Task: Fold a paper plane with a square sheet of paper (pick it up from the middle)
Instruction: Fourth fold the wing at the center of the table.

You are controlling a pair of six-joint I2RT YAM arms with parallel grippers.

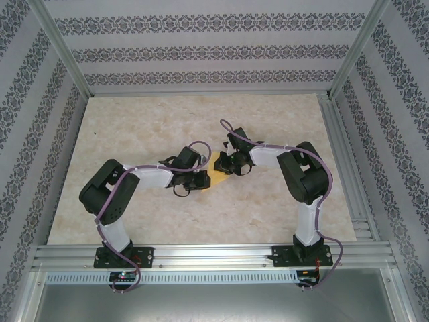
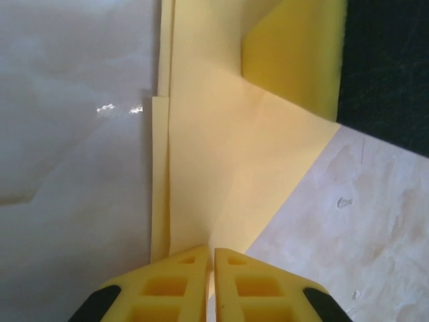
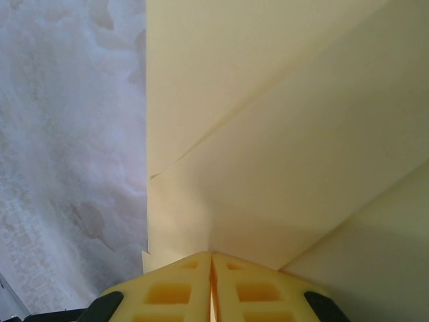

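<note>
Both arms meet over the middle of the pale marbled surface (image 1: 134, 134), and the sheet of paper (image 1: 216, 176) lies there between them. The left gripper (image 1: 199, 178) comes at it from about 8 o'clock and the right gripper (image 1: 229, 164) from about 2 o'clock, so neither is nearer; both are on it.

Seen from the left wrist, the yellow moulded fingertips (image 2: 191, 268) are drawn together on the paper's near point with only a sliver between them. The long axis of the folds runs straight off toward 12 o'clock. The right gripper is closed the same way on a layered edge.

The paper is thin, matte and yellow-orange, partly folded into overlapping flaps with sharp diagonal creases. I'd judge any coming pull should follow that centre crease, or the thin layers will buckle.
</note>
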